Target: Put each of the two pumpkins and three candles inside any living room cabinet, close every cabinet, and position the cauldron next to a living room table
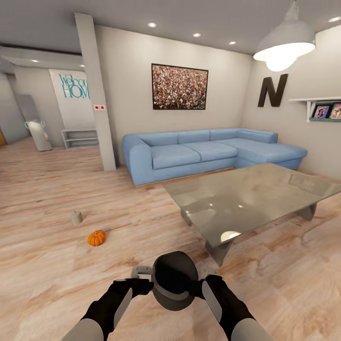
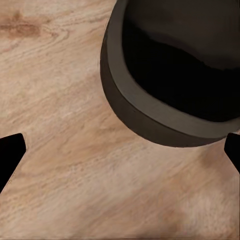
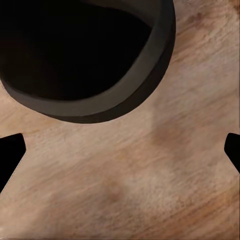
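A dark round cauldron (image 1: 175, 280) sits on the wood floor just ahead of me, a short way off the near corner of the glass table (image 1: 246, 199). My left gripper (image 1: 140, 285) and right gripper (image 1: 208, 286) flank it, both open. In the left wrist view the cauldron's rim (image 2: 150, 120) lies beyond the open left gripper (image 2: 120, 157). The right wrist view has the cauldron (image 3: 85, 55) ahead of the empty right gripper (image 3: 120, 157). An orange pumpkin (image 1: 96, 237) lies on the floor to the left, with a tan candle (image 1: 77, 217) behind it. The cabinet is out of view.
A blue corner sofa (image 1: 208, 151) stands against the far wall behind the table. A grey pillar (image 1: 97, 94) rises left of the sofa, with a low shelf (image 1: 79, 138) beyond it. Open wood floor stretches to the left.
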